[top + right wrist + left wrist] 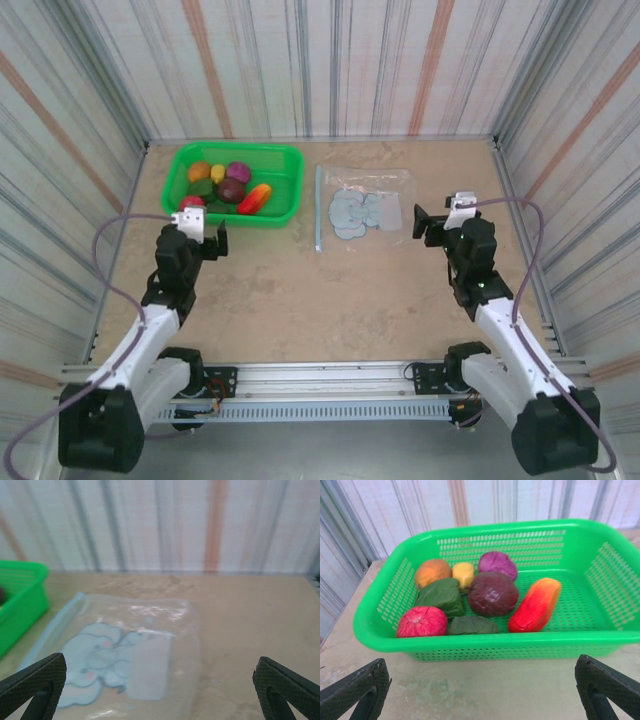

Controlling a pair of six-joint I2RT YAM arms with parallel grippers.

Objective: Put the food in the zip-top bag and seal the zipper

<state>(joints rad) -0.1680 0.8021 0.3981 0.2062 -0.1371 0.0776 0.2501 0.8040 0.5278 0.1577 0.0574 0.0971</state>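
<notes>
Several toy fruits and vegetables lie in a green mesh basket [280, 160] [600, 535] at the back left: a red one [421, 621], an orange one [432, 572], a yellow one [463, 573], a purple one [497, 563], a dark maroon one [492, 593], two green ones [440, 595] and a red-orange one [535, 605]. The clear zip-top bag [365, 205] [135, 650] lies flat to the basket's right, its light blue zipper [319, 208] [52, 630] along its left edge. My left gripper [208, 240] [482, 690] hovers open just before the basket. My right gripper [432, 224] [160, 690] is open right of the bag.
Striped walls [330, 60] close in the tan table [330, 300] on three sides. Open tabletop lies between the arms and in front of the basket and bag.
</notes>
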